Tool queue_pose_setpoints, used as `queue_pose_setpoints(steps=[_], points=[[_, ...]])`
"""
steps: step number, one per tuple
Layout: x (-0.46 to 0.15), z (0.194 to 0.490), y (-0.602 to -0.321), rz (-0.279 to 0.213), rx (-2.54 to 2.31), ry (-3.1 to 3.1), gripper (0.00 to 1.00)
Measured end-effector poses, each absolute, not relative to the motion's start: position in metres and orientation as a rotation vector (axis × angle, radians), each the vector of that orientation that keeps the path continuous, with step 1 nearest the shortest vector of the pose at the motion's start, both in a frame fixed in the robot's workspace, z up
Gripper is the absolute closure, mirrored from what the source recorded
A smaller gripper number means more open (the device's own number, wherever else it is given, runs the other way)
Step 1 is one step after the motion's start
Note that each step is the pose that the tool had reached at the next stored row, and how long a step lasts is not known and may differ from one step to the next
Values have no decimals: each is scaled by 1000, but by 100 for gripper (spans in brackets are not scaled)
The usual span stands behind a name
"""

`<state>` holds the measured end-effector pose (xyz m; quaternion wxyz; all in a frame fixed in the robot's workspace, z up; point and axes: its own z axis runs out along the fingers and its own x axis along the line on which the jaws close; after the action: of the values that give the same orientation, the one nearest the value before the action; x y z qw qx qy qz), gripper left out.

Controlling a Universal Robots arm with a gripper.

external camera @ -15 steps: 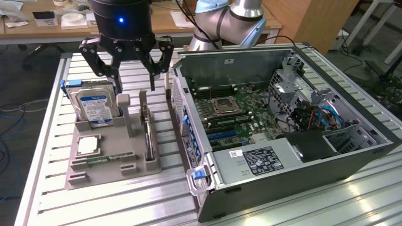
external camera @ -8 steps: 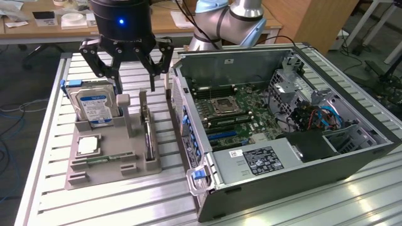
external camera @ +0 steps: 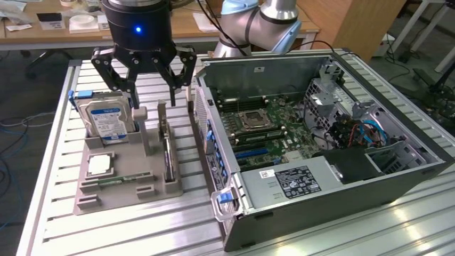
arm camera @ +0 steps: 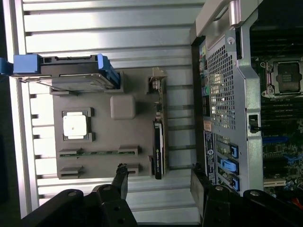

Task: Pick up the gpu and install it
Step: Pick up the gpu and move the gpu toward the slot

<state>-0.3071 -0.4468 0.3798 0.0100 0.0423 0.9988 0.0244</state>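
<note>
Nearest me, the open computer case [external camera: 320,133] is lying on its side on the slatted surface [external camera: 142,234] with the motherboard facing up, presumably so a card can go in from above. A black-and-white sticker [external camera: 292,182] is showing on the metal cover near the front, but its print is too small to read.

Beside the case, a grey holder tray [external camera: 131,160] is keeping the parts in separate slots. The gpu [external camera: 166,152] is standing edge-on in the slot along the tray's case-side edge — upright, I judge, so its top edge is free for a pinch. In the wrist view the gpu [arm camera: 158,149] is lying in line between the two fingers [arm camera: 120,177]. A small greenish mark is showing on its edge, unreadable.

Further back, the hard drive [external camera: 105,120] is standing in blue rails, and its blue label is illegible from here.

High over the tray the claw [external camera: 151,101] is hovering — jaws spread wide, holding nothing, clear of the gpu.
</note>
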Motion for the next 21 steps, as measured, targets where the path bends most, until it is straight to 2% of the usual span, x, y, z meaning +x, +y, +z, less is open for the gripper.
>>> queue_pose_setpoints(steps=[21], points=[[-307,368,-447,76,132,3118,35]])
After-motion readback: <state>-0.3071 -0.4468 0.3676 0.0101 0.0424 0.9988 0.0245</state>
